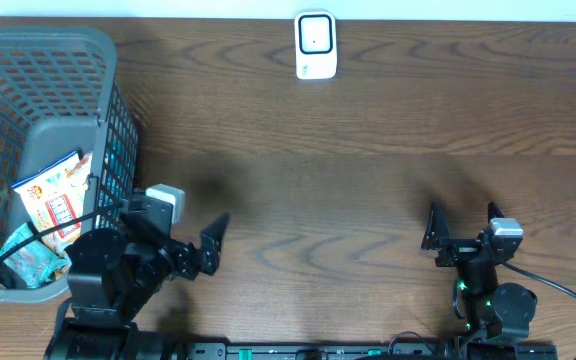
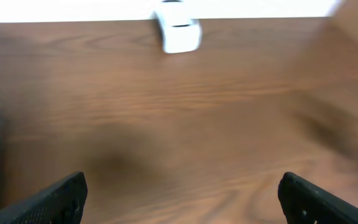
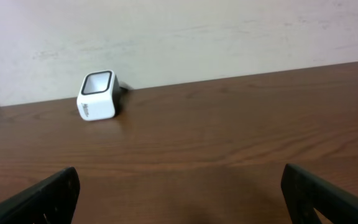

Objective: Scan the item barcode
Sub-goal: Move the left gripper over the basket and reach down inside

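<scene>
The item, a white and orange snack packet (image 1: pixel 53 195), lies inside the grey basket (image 1: pixel 28 50) at the left, with a bluish packet (image 1: pixel 33 262) below it. The white barcode scanner (image 1: pixel 316 45) stands at the table's far edge; it also shows in the left wrist view, scanner (image 2: pixel 178 32), and in the right wrist view, scanner (image 3: pixel 97 95). My left gripper (image 1: pixel 178 225) is open and empty just right of the basket, over bare wood (image 2: pixel 182 186). My right gripper (image 1: pixel 463 215) is open and empty near the front right (image 3: pixel 182 186).
The basket's mesh wall (image 1: pixel 118 150) stands close against the left arm. The wooden table (image 1: pixel 368 180) stretches between the grippers and the scanner. A pale wall (image 3: pixel 197 31) rises behind the table's far edge.
</scene>
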{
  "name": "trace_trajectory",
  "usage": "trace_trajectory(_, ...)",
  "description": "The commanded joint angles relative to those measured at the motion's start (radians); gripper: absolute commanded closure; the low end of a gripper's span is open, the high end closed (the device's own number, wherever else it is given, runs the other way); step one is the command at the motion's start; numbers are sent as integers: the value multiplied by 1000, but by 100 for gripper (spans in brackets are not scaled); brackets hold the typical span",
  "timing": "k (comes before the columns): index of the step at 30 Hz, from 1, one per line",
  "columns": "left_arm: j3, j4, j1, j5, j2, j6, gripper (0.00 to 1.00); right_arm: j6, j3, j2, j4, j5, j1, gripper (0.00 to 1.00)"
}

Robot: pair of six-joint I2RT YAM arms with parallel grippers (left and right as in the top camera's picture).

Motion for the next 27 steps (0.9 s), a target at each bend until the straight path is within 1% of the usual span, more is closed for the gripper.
trace_trajectory(1,21,9,-3,160,3,4,2,3,-1,-5,-4,8,4,1)
trace_trajectory(3,23,37,-2,151,5,10,2,3,-1,-5,-4,8,4,1)
trace_trajectory(5,41,52,-2,101,16,-14,2,3,-1,-5,-4,8,4,1)
trace_trajectory(6,65,50,-2,48,32,-51,2,3,-1,-5,-4,8,4,1)
trace_trajectory(8,106,40,-2,-5,61,-81,2,3,-1,-5,-4,8,4,1)
trace_trajectory(11,199,17,-2,-32,141,-85,2,3,-1,-5,-4,8,4,1)
trace_trajectory(14,298,-29,-2,-36,241,-87,2,3,-1,-5,-4,8,4,1)
trace_trajectory(15,335,-53,-2,-62,278,-109,2,3,-1,-5,-4,8,4,1)
trace_trajectory(17,423,-122,-2,-175,362,-178,2,3,-1,-5,-4,8,4,1)
trace_trajectory(20,549,-209,-2,-273,471,-182,2,3,-1,-5,-4,8,4,1)
trace_trajectory(23,637,-236,-3,-238,544,-166,2,3,-1,-5,-4,8,4,1)
trace_trajectory(26,655,-212,-2,-198,563,-148,2,3,-1,-5,-4,8,4,1)
trace_trajectory(27,655,-196,-3,-162,563,-148,2,3,-1,-5,-4,8,4,1)
